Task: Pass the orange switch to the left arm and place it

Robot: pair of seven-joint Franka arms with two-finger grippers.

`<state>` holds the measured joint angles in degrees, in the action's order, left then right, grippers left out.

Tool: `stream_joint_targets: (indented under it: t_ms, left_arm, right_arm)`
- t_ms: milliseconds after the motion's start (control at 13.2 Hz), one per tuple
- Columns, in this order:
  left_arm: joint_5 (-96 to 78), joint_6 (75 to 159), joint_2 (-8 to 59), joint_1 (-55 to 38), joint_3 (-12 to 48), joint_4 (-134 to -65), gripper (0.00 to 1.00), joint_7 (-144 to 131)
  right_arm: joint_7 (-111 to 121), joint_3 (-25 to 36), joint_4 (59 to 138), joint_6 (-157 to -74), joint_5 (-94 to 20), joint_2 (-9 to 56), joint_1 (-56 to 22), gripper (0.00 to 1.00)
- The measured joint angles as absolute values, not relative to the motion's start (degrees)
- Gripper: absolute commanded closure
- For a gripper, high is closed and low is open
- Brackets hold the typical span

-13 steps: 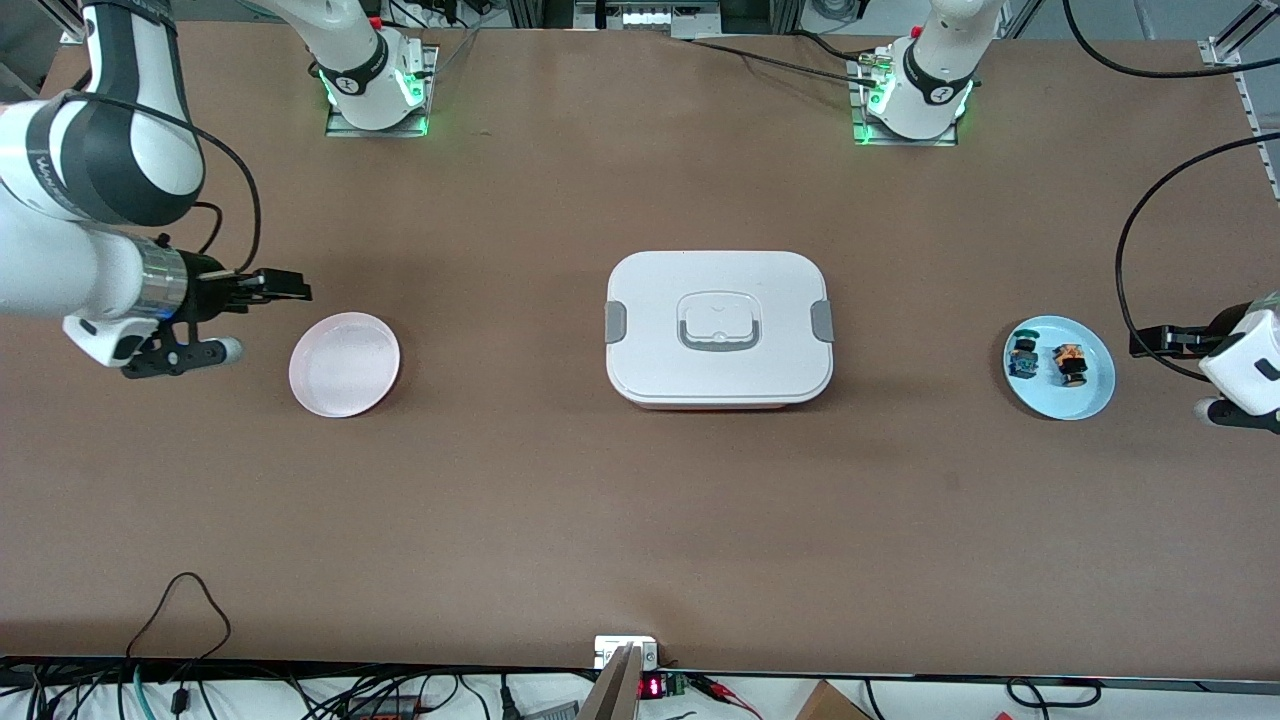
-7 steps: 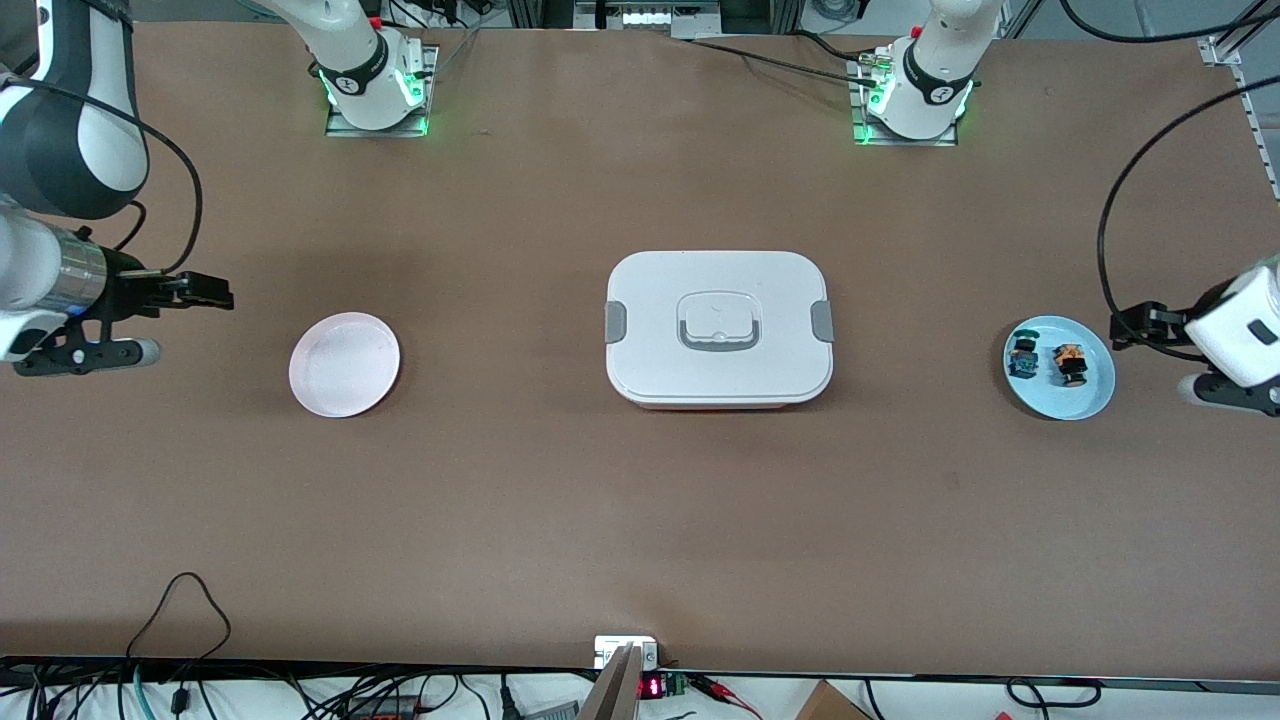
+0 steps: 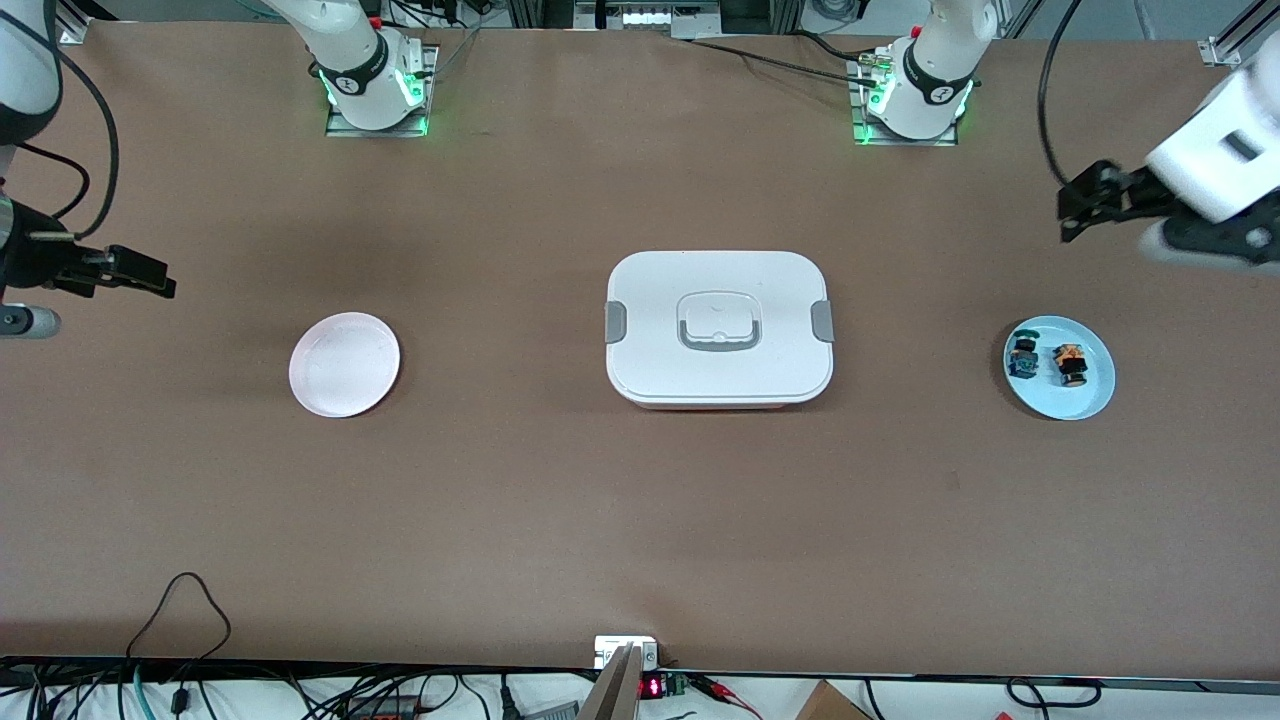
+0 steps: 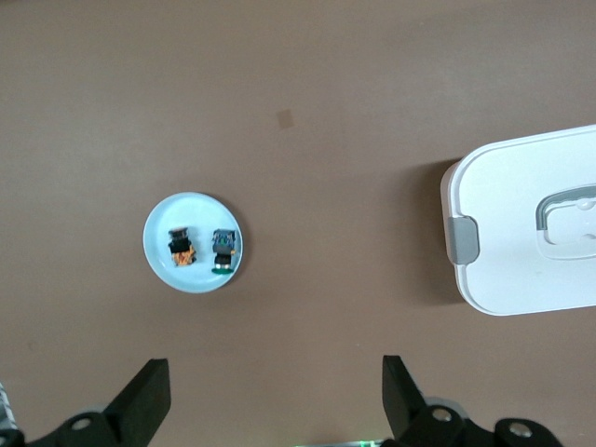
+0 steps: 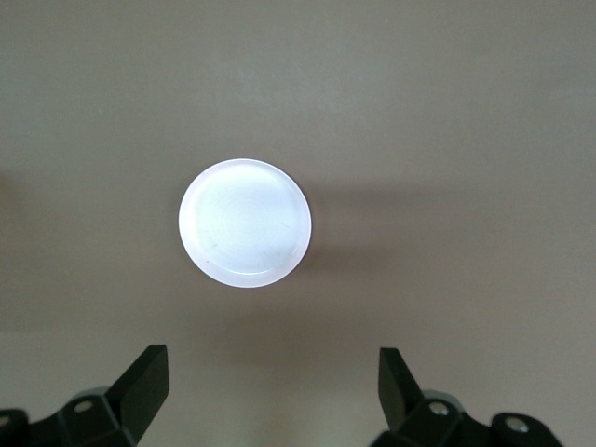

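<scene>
left gripper (image 3: 1078, 203) wide open and empty over bare table near the round pale-blue plate (image 3: 1092, 398), right gripper (image 3: 148, 277) equally wide, waiting near the pink plate (image 3: 344, 364); risk: grabbing the blue-bodied switch (image 3: 1022, 357) touching-close to the tiny orange switch (image 3: 1069, 364), or clipping the white latched plastic box (image 3: 718, 328) mid-table.

Task objects at rest.
Tiny orange-bodied, black-ended switch (image 3: 1070, 364) lies on pale blue round plate (image 3: 1094, 395); large white latched plastic box (image 3: 719, 328) sits closed mid-table.
</scene>
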<state>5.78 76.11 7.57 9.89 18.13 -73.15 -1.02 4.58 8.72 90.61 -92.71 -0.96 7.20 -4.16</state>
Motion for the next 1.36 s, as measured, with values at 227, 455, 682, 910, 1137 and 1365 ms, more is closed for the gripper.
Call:
stream_joint_targets:
  t_ms: [227, 455, 682, 910, 1137, 1365]
  left_arm:
    - [2.82, 78.43, 5.41, 3.18, 5.15, -79.07, 0.00, 0.64]
    - [2.42, 86.47, 3.25, 2.49, 2.78, -88.67, 0.00, 1.91]
    - [0.84, 92.01, 2.12, 2.21, 0.15, -95.01, 0.00, 2.09]
    - [0.82, 91.84, 2.02, 2.20, -0.49, -95.35, 0.00, 2.33]
    - [0.82, 91.80, 1.75, 2.13, -0.45, -95.06, 0.00, 2.34]
    - [0.82, 91.80, 1.73, 2.12, -0.45, -94.85, 0.00, 2.41]
  right_arm:
    - [4.51, 8.11, 90.91, -92.71, -0.87, 6.86, -4.16, 0.00]
    - [4.51, 8.06, 92.53, -93.89, -0.83, 6.10, -4.16, 0.00]
    - [4.50, 7.92, 94.04, -95.71, -0.83, 5.07, -4.16, 0.00]
    - [4.37, 7.89, 94.32, -96.02, -0.83, 4.89, -4.16, 0.00]
    - [4.37, 7.70, 94.29, -96.06, -0.83, 4.86, -4.16, 0.00]
    - [4.37, 7.45, 93.69, -96.12, -0.83, 4.85, -4.26, 0.00]
